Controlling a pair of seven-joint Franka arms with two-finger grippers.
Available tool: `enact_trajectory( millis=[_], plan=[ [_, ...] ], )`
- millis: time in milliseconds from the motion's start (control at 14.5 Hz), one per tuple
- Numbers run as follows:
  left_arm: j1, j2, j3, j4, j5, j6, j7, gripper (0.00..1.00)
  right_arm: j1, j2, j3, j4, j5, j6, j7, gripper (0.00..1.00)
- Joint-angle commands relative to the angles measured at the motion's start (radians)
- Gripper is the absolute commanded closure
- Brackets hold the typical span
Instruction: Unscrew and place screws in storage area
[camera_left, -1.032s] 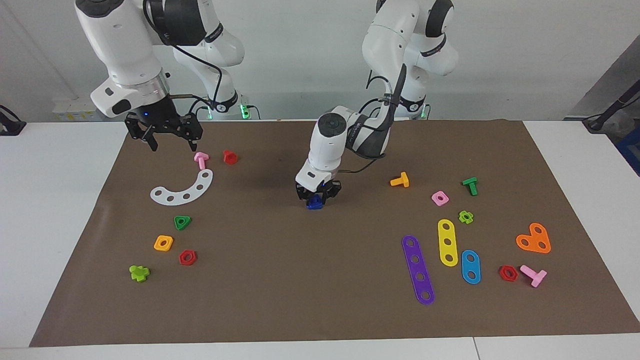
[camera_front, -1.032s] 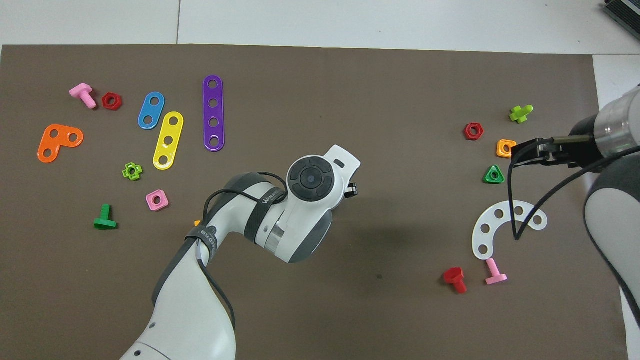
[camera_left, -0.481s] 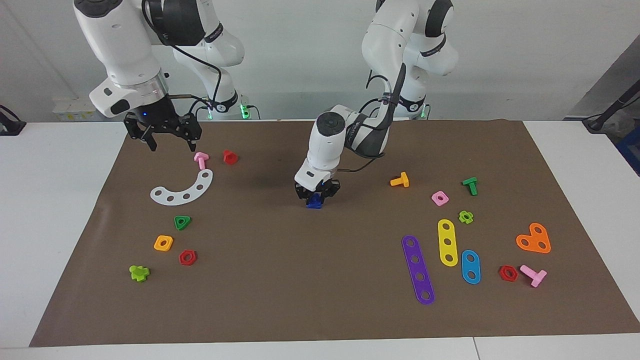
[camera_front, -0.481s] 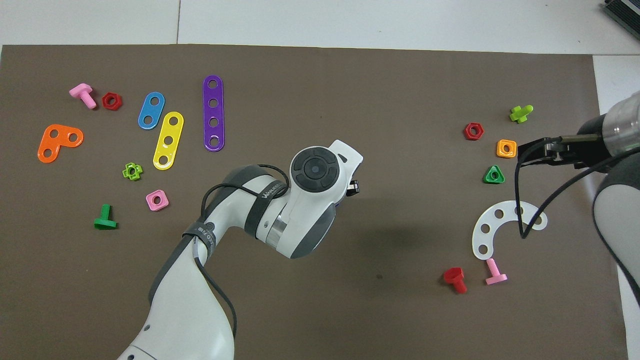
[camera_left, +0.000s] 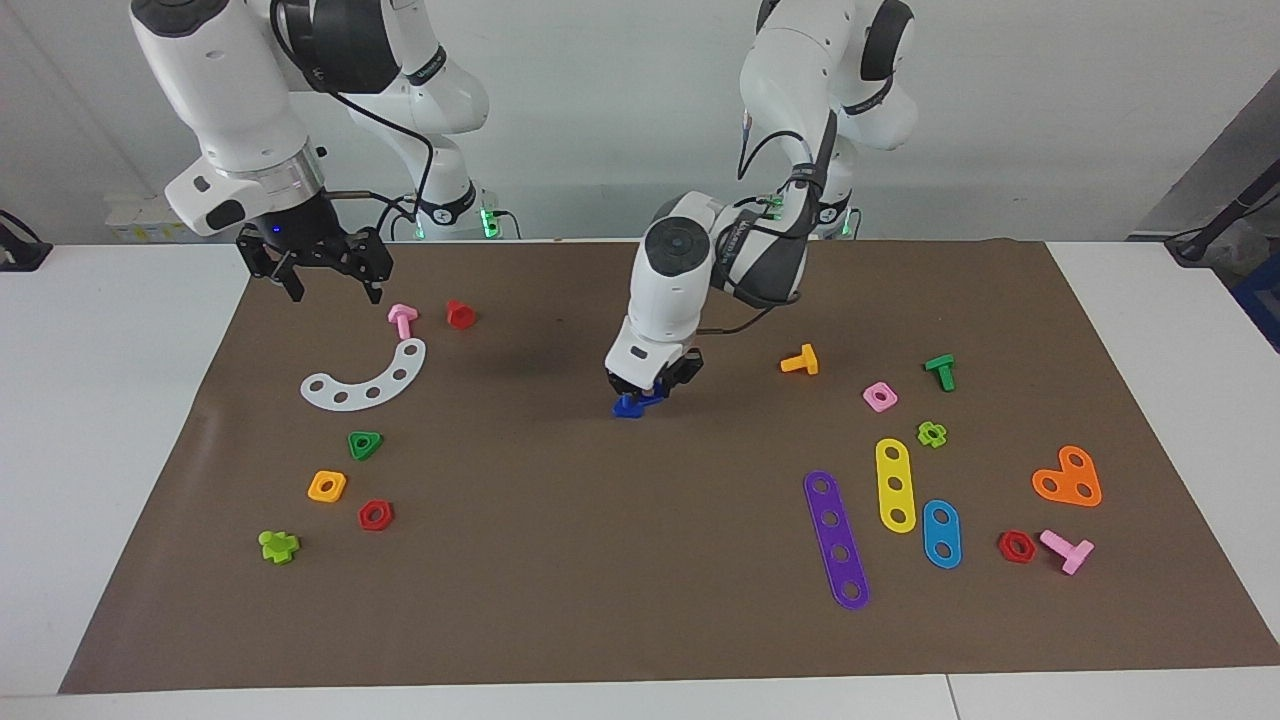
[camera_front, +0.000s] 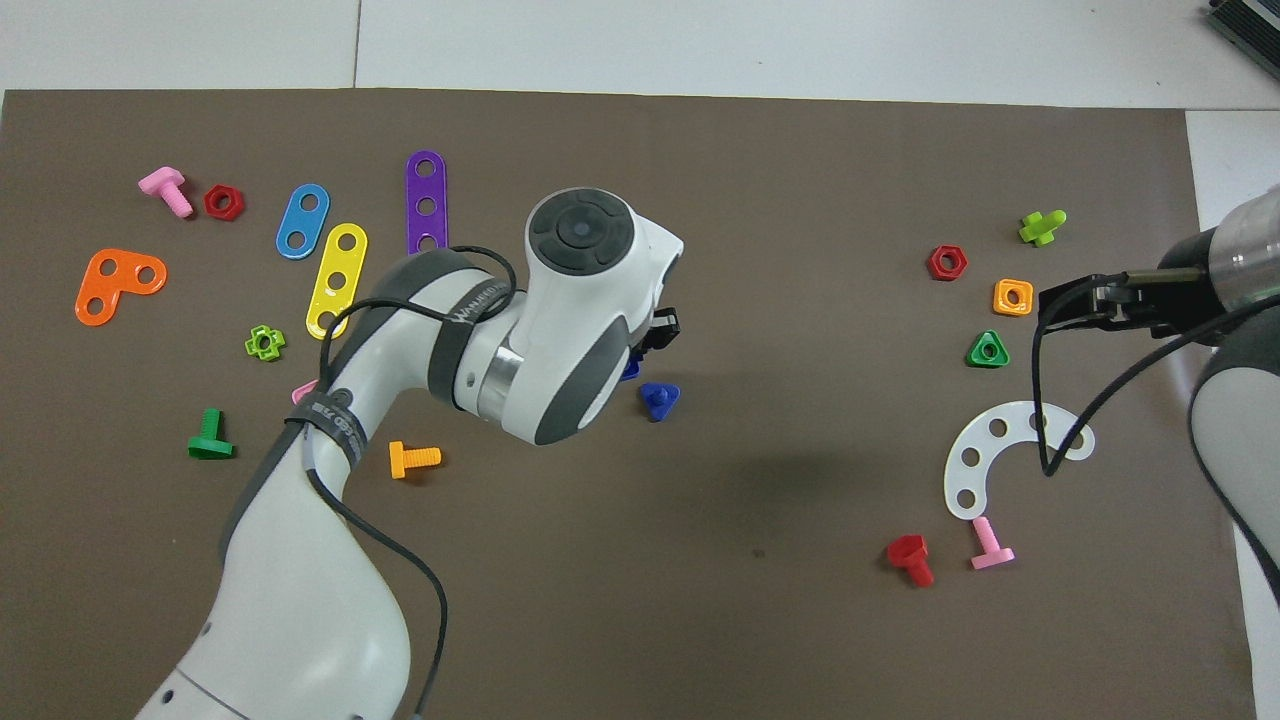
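Brown paper mat (camera_left: 560, 600) covers the table. At mid-mat the small blue plastic bolt with a triangular head (camera_front: 659, 398) sits just beside the left gripper (camera_left: 652, 388). It looks freed, head flat on the paper, stem and long axis pointing up. I cannot tell whether that gripper is clenched; a blue scrap under it may be the nut. Next, the bolt must be carried to the storage area by the white curved five-hole strip (camera_left: 365, 380). The right gripper (camera_left: 325, 283) waits spread wide above that end's parts.

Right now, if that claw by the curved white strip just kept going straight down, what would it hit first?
Probably the green triangular nut or a part close to it: the right claw points down well inside the mat's edge, beside the white strip and pink bolt, though depth is unclear.
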Motion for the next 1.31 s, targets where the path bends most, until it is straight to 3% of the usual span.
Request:
enact_trajectory(
  millis=[0,275,619,963,1101,1169,1238],
  plan=[
    [0.101,0.019,-0.008,0.038,-0.001,-0.030,0.141,1.00,0.001,-0.012,0.012,-0.006,0.014,0.010,0.008,0.00],
    [0.217,-0.029,-0.005,-0.105,-0.002,-0.011,0.469,1.00,0.058,-0.009,0.015,-0.039,0.014,0.067,0.057,0.01],
    [0.273,-0.107,-0.002,-0.339,0.013,0.088,0.635,1.00,0.199,0.076,0.015,-0.046,-0.004,0.196,0.227,0.01],
    [0.290,-0.127,0.015,-0.394,0.054,0.093,0.692,1.00,0.351,0.192,0.015,-0.024,-0.012,0.312,0.412,0.03],
    [0.305,-0.129,0.015,-0.400,0.056,0.096,0.729,1.00,0.395,0.272,0.015,0.038,-0.027,0.335,0.469,0.03],
    [0.311,-0.127,0.015,-0.400,0.057,0.096,0.742,0.81,0.426,0.304,0.015,0.063,-0.041,0.340,0.495,0.03],
    [0.311,-0.127,0.015,-0.400,0.057,0.099,0.749,0.36,0.452,0.336,0.015,0.072,-0.058,0.346,0.530,0.04]
  ],
)
